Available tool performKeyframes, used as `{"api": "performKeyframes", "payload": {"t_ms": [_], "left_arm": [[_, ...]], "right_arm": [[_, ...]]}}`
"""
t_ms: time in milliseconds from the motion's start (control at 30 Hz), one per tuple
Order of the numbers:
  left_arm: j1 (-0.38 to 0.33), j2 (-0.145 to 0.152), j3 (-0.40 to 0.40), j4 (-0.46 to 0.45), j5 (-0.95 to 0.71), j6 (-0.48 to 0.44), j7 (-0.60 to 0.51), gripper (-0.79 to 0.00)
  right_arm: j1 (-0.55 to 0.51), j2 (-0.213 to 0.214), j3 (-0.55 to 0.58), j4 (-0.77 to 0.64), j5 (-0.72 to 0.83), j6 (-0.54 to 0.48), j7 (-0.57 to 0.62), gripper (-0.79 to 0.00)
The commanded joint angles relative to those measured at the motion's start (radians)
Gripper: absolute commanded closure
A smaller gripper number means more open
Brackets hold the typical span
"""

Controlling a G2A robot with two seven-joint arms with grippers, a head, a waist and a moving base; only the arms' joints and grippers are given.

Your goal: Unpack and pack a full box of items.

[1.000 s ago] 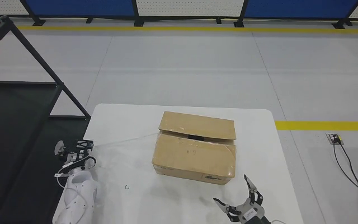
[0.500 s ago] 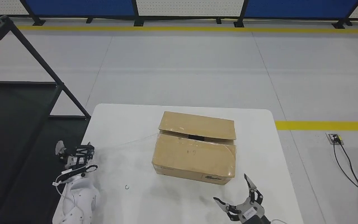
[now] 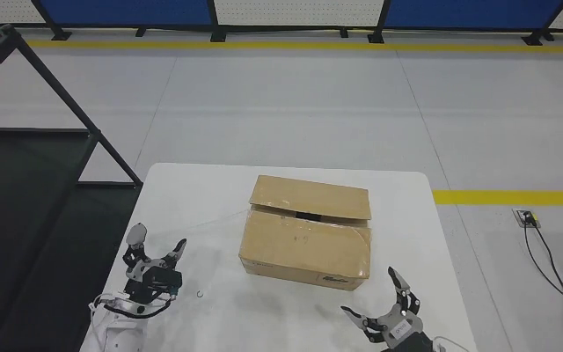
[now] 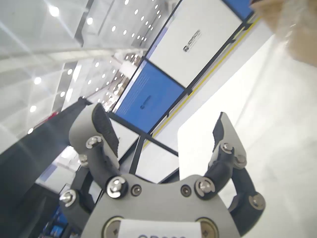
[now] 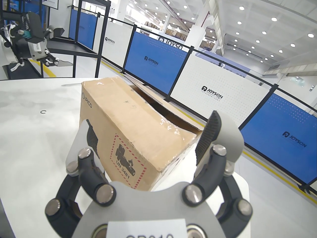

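On the white table (image 3: 193,202), a brown cardboard box (image 3: 303,238) is seen near the middle, lying flat, its top flaps folded down with a dark gap left between them along the seam. The left gripper (image 3: 158,245) has been brought in from the table's left edge, where it was held half a second ago, and is now placed over the table's near left part, well apart from the box, with its fingers spread wide and nothing between them. In the left wrist view the same gripper (image 4: 161,117) is shown open, with only a corner of the box (image 4: 284,8) caught beyond it. The right gripper (image 3: 369,292) has hardly been shifted; it is held at the table's near edge, just off the box's near right corner, its fingers likewise spread and empty, and in its own wrist view the gripper (image 5: 149,122) is aimed at the end of the box (image 5: 128,120). A small C-shaped ring (image 3: 201,293) lies on the table between the left gripper and the box and has not been moved. From this it is judged that unpacking has not yet been started: the flaps remain to be lifted, and both arms appear to be readied for an approach from either side.
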Motion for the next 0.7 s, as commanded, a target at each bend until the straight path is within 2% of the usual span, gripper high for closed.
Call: {"api": "performKeyframes", "payload": {"t_ms": [0,300,367,433,500,567,667], "left_arm": [[0.018,0.008,-0.001,-0.024,0.014,-0.100,0.056,-0.785],[0.019,0.008,0.003,-0.024,0.002,-0.112,0.055,-0.785],[0.010,0.004,0.023,-0.023,-0.094,-0.179,0.059,-0.785],[-0.009,0.001,0.042,0.000,-0.250,-0.335,0.058,-0.785],[-0.034,0.002,0.060,0.013,-0.280,-0.403,0.019,-0.785],[-0.050,0.001,0.084,0.023,-0.243,-0.379,-0.022,-0.785],[-0.076,-0.007,0.132,0.053,-0.305,-0.400,-0.048,-0.785]], "right_arm": [[-0.006,0.002,0.006,-0.004,0.002,-0.011,-0.006,-0.785],[-0.013,0.003,0.010,-0.013,0.002,-0.020,0.001,-0.785],[-0.013,0.003,0.010,-0.013,0.002,-0.020,0.001,-0.785],[-0.010,0.003,0.007,-0.016,0.009,-0.019,0.012,-0.785],[-0.010,0.003,0.008,-0.017,0.009,-0.018,0.011,-0.785],[-0.013,0.004,0.008,-0.019,0.005,-0.017,0.005,-0.785],[-0.017,0.005,0.011,-0.012,0.002,-0.013,-0.002,-0.785]]}}
